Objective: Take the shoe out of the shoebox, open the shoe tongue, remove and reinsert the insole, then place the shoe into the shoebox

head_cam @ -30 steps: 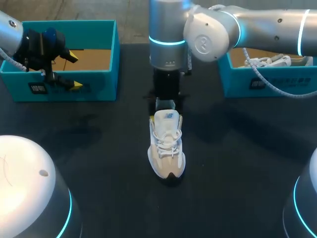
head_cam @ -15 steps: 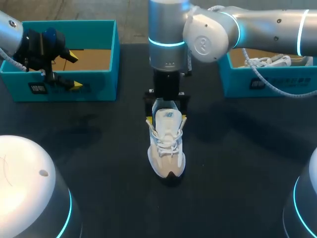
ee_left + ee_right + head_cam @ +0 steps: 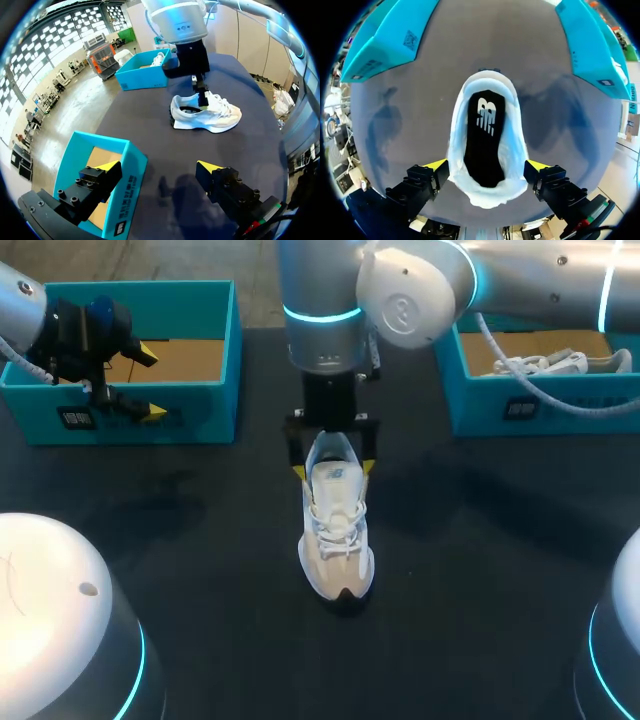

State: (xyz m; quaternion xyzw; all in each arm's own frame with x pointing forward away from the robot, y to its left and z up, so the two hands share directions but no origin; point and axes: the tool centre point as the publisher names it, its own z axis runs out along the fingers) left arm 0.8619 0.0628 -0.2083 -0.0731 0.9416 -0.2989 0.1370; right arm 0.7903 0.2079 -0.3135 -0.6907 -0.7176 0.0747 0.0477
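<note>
right claw (image 3: 487, 166): i am holding it wide, flanking the shoe (image 3: 487, 197) tongue
insole (image 3: 484, 140): front hiding under the tongue (image 3: 485, 80)
left claw (image 3: 157, 167): gaping over a box (image 3: 127, 175) wall

The shoe (image 3: 338, 530) is standing at the middle of the bench (image 3: 480, 570), with the right pincer (image 3: 332, 470) straddling its tongue. Behind it, a left box (image 3: 140, 400) and a right box (image 3: 560, 408) are sitting, with a second shoe (image 3: 540, 365) lying in the latter.

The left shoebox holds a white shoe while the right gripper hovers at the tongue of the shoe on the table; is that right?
No: in the head view the left shoebox shows only bare brown floor; the white shoe lies in the right shoebox. The right gripper does hover at the table shoe's tongue.
</note>
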